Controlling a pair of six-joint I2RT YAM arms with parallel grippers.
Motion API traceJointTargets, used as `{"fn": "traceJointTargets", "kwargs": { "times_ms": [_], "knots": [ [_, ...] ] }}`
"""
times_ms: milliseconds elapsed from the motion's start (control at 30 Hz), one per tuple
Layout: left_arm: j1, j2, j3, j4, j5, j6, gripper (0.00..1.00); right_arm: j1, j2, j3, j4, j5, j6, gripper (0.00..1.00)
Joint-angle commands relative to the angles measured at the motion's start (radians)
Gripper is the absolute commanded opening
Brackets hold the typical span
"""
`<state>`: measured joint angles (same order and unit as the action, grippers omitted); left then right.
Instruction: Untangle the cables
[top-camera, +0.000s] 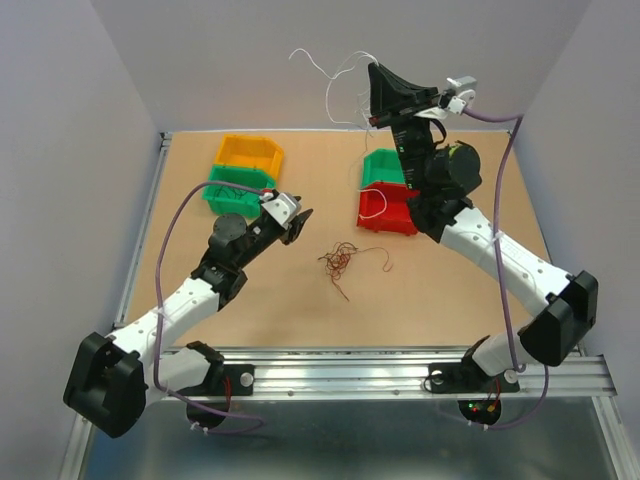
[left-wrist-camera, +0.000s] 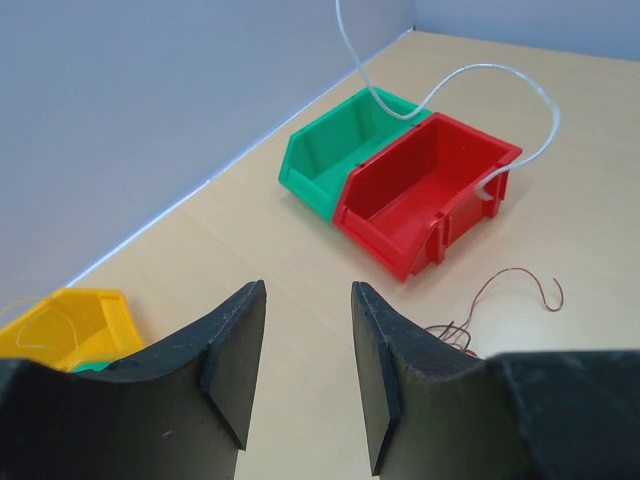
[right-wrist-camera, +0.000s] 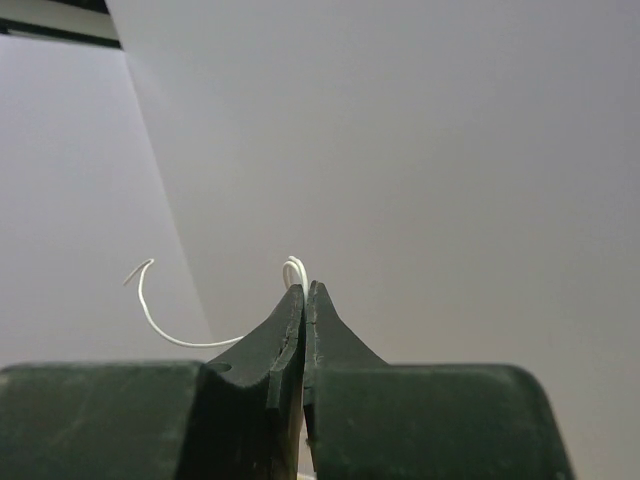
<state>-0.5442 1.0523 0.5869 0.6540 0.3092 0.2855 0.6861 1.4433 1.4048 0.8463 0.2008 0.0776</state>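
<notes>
Right gripper (right-wrist-camera: 305, 292): jaws pressed together on a pale wire (right-wrist-camera: 165, 335), which loops out just above the tips and curls off to the left. In the top view this gripper (top-camera: 378, 72) is raised high at the far side, above the table, and the pale wire (top-camera: 335, 75) trails from it in thin loops.

Left gripper (left-wrist-camera: 308, 300): jaws apart with a clear gap and nothing between the pads. It hangs well above the table (top-camera: 440, 290) on the left, pointing toward the middle.

Reddish-brown wad (top-camera: 338, 262): lies on the bare table near the centre, just right of my left gripper (top-camera: 300, 222) and nearer than the red bin (top-camera: 385, 212). One loose end curls out to the right.

In the left wrist view the pale wire (left-wrist-camera: 480, 72) hangs down over the red bin (left-wrist-camera: 430, 185) and the green bin (left-wrist-camera: 340, 150) beside it. I cannot tell whether it is joined to the wad.

Step in hand, as I judge it: one strand drawn out and held aloft, and the wad not yet worked apart.

Next move calls for: parking the pale wire away from the wad, then bringing the left jaws down on a single outer strand. The wire is very thin, so the pinch needs to be precise.
</notes>
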Motion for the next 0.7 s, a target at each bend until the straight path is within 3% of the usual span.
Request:
{"fn": "traceJointTargets", "kwargs": {
  "times_ms": [0,400,667],
  "knots": [
    [0.024,0.008,0.025,0.026,-0.015,-0.028,0.51,-0.054,0.045,-0.023,0.046,0.055,-0.068,0.01],
    [0.041,0.029,0.031,0.019,0.014,-0.029,0.51,-0.295,0.267,0.031,0.062,-0.038,0.099,0.01],
    [0.043,0.032,0.03,0.021,0.016,-0.02,0.51,-0.387,0.393,0.082,0.063,-0.061,0.148,0.01]
  ]
}}
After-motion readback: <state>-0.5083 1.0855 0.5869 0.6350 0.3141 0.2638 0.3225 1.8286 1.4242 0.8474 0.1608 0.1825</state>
